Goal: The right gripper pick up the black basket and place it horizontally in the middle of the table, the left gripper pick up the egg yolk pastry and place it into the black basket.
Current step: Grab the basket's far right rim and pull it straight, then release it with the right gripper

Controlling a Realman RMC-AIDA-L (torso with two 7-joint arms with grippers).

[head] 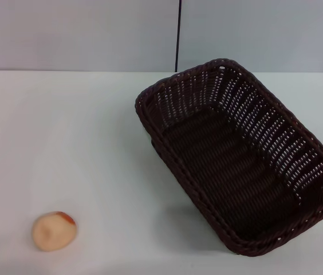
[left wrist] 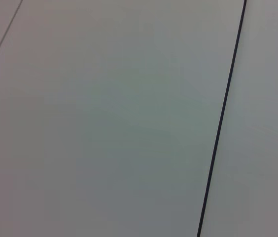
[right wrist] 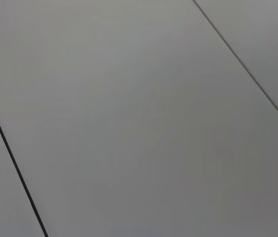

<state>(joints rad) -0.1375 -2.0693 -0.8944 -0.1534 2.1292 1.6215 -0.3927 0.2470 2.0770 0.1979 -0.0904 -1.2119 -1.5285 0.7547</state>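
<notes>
The black basket (head: 241,157) is a large dark woven wicker basket. It lies on the right half of the white table (head: 81,132), turned diagonally, and it is empty. The egg yolk pastry (head: 54,231) is a small pale beige ball with an orange-red patch. It sits on the table at the front left, far from the basket. Neither gripper shows in the head view. Both wrist views show only a plain grey panelled surface with thin dark seams.
A grey wall with a dark vertical seam (head: 178,34) stands behind the table's far edge. The basket's near right corner reaches close to the right edge of the head view.
</notes>
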